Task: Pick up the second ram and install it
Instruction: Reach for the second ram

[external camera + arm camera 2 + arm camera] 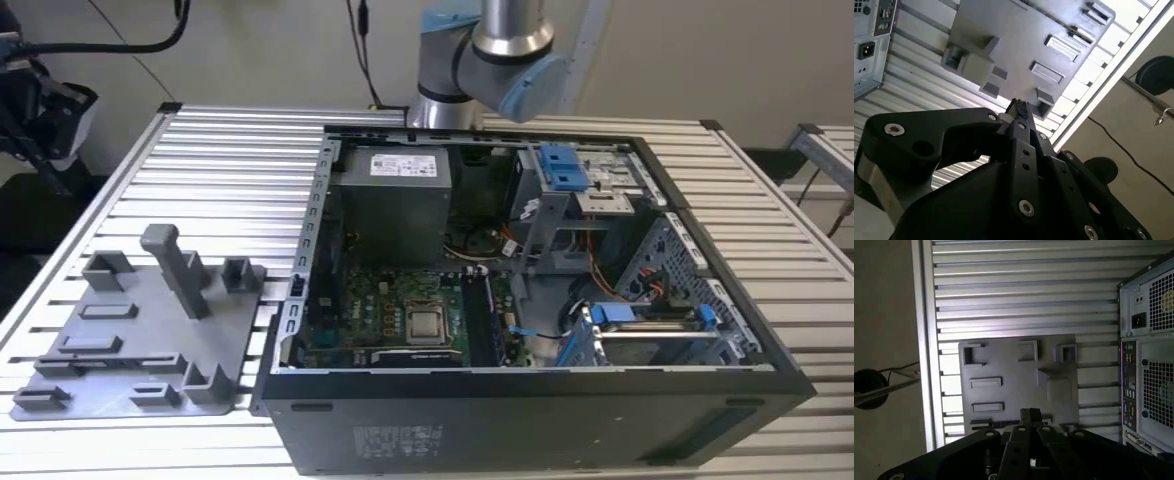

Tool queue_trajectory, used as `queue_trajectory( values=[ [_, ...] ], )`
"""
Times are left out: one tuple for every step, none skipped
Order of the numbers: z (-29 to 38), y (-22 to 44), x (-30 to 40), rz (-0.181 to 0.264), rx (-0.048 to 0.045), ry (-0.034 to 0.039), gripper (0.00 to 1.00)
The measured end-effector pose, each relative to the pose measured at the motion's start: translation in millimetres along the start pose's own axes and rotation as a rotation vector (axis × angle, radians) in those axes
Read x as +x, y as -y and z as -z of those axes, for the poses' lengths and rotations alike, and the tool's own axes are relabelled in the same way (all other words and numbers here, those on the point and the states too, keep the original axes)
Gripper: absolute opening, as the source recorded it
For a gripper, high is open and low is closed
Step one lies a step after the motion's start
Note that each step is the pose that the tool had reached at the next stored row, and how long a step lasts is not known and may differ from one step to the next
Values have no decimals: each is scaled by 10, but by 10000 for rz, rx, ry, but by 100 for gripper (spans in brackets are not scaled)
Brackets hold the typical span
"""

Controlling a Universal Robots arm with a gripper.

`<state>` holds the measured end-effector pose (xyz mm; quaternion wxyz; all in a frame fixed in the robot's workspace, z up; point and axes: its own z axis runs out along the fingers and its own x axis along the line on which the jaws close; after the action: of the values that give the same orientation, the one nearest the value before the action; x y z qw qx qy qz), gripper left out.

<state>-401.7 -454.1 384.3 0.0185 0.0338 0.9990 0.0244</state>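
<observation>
— Scene, biggest thing first?
— Slatted metal table point(200, 170), under everything. On it, toward the exterior view's right, the case point(534, 425) lies on its side, open on top. My arm point(497, 50) rises beyond its far end.
— What's in the case?
— Grey power supply point(390, 200) at the far end. The green board point(380, 300) is nearer, with a square socket point(427, 325) on it. Drive cages with blue latches point(563, 165) fill the exterior view's right side, with loose cables around them.
— And beside it?
— Grey tray point(134, 310), flat on the table, just beside the case on the exterior view's left. Moulded blocks stand on it, and one tall post point(180, 270), upright.
— Your claw?
— My claw point(1030, 414) is clenched. In both wrist views the pads meet tip to tip. It hangs well above the tray, looking down on it.
— The ram?
— I cannot tell where it is. In the first wrist view a slim dark strip point(999, 424) lies on the tray just past my fingertips. I can't make out whether that is a stick or a shadowed slot, so I can't say how the ram looks either.
</observation>
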Motion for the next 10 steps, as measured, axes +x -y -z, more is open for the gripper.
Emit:
queue_trajectory(
  values=[
    [-5, 30, 2, -2, 4, -42, 11],
    [-11, 60, 5, -4, 6, -82, 11],
    [-18, 89, 10, -6, 8, -119, 11],
    [-25, 117, 19, -6, 10, -148, 11],
    [-31, 142, 29, -7, 11, -161, 11],
    [-36, 170, 40, -7, 12, -163, 11],
    [-42, 196, 49, -8, 11, -164, 11],
    [-51, 222, 56, -8, 11, -164, 11],
    [-59, 244, 62, -8, 11, -163, 11],
    [-68, 267, 65, -7, 11, -164, 11]
  ],
)
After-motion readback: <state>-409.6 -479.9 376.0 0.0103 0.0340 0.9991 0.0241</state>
